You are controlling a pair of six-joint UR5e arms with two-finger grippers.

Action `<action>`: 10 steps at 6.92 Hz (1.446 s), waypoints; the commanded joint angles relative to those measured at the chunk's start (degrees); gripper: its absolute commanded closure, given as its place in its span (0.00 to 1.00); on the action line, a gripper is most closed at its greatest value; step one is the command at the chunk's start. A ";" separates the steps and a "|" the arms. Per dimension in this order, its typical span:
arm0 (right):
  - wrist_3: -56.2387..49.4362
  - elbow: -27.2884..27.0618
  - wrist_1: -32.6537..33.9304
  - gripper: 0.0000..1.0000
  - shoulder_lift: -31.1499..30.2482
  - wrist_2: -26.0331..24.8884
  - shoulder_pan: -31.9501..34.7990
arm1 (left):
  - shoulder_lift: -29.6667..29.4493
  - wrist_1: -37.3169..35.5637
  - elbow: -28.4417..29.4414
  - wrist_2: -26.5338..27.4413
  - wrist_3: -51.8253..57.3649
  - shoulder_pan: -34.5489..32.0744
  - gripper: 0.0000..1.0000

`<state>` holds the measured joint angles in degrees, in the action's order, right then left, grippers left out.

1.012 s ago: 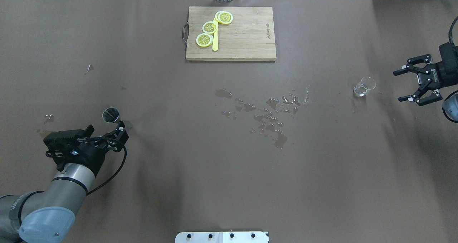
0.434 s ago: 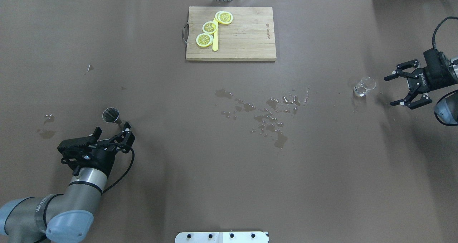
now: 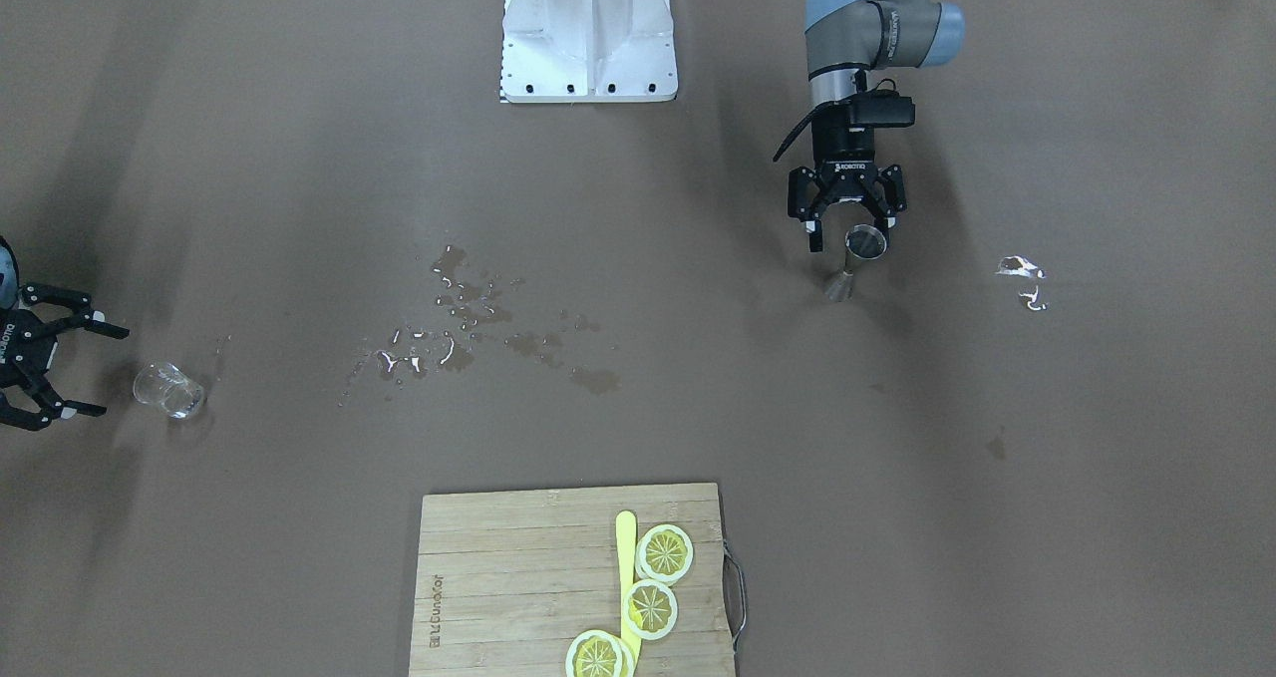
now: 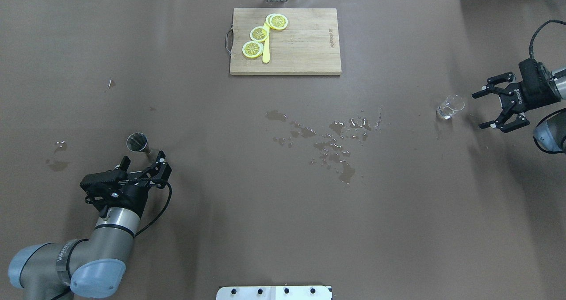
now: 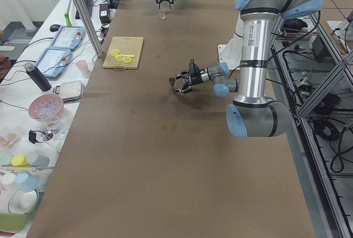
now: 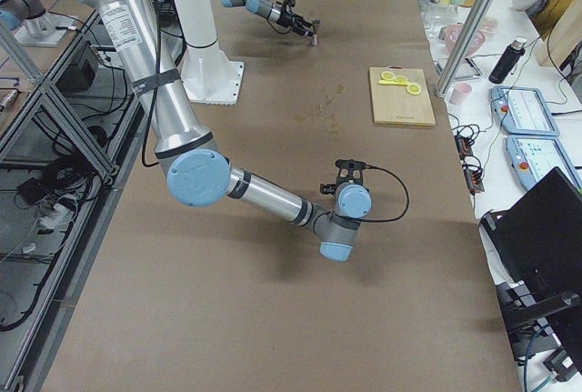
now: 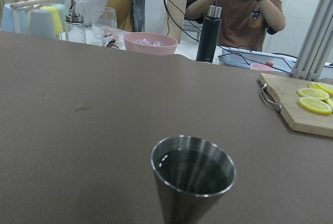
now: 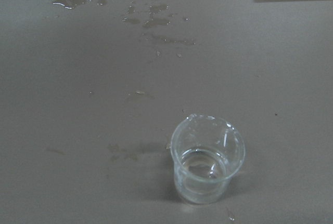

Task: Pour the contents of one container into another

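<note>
Brown sheeting covers the whole table (image 4: 283, 211), creased in places. At the near edge, centre, sits the robot's white base plate (image 4: 274, 292).

Near left: the left gripper (image 4: 144, 157) hangs low over the table, its fingers spread wide and holding nothing. Just beyond it stands the steel jigger (image 4: 137, 142), upright on its narrow foot with its mouth up. The left wrist camera faces it from close by and shows a liquid surface a little below the rim. Seen from overhead, the fingertips sit just short of the cup, one to either side. Whether they touch it cannot be told. Small wet marks (image 4: 55, 164) lie farther left.

Centre of table: spilled liquid (image 4: 331, 143) lies scattered in puddles and droplets, well apart from both vessels.

Right side, somewhat farther out: the glass beaker (image 4: 450, 107) stands upright. It has a pouring lip on its rim and a shallow layer of clear liquid in the bottom. The right gripper (image 4: 477, 111) is to its right, near but apart, with its fingers spread wide toward the beaker and holding nothing.

Far centre: a wooden cutting board (image 4: 300, 48) has a metal handle on its left edge. Three lemon slices (image 4: 259, 33) lie on its left half beside a yellow utensil (image 4: 265, 55).

Beyond the far edge: a bench carries a pink bowl (image 7: 151, 43) and a black bottle (image 7: 208, 34), with two people behind it.
</note>
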<state>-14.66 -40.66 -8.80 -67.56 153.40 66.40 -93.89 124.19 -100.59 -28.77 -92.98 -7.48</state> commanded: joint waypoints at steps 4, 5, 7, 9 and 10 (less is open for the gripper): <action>-0.02 0.85 1.95 0.02 2.08 -3.98 -2.41 | -2.43 -0.09 4.25 5.12 -0.01 0.09 0.05; 0.07 0.76 1.95 0.02 2.17 -4.42 -2.85 | -3.40 -0.26 6.27 5.56 0.08 0.01 0.22; 0.15 0.67 1.95 0.02 2.17 -4.52 -3.46 | -3.76 -0.26 6.81 6.00 0.08 -0.43 0.25; 0.24 0.67 1.95 0.02 2.17 -4.60 -3.73 | -3.76 -0.09 6.73 6.00 0.08 -0.78 0.32; 0.33 0.67 1.95 0.02 2.17 -4.78 -3.90 | -3.76 -0.09 6.64 6.09 0.08 -0.96 0.41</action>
<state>-14.41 -39.99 -6.86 -65.39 148.77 62.68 -97.63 124.06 -93.87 -22.75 -92.92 -8.20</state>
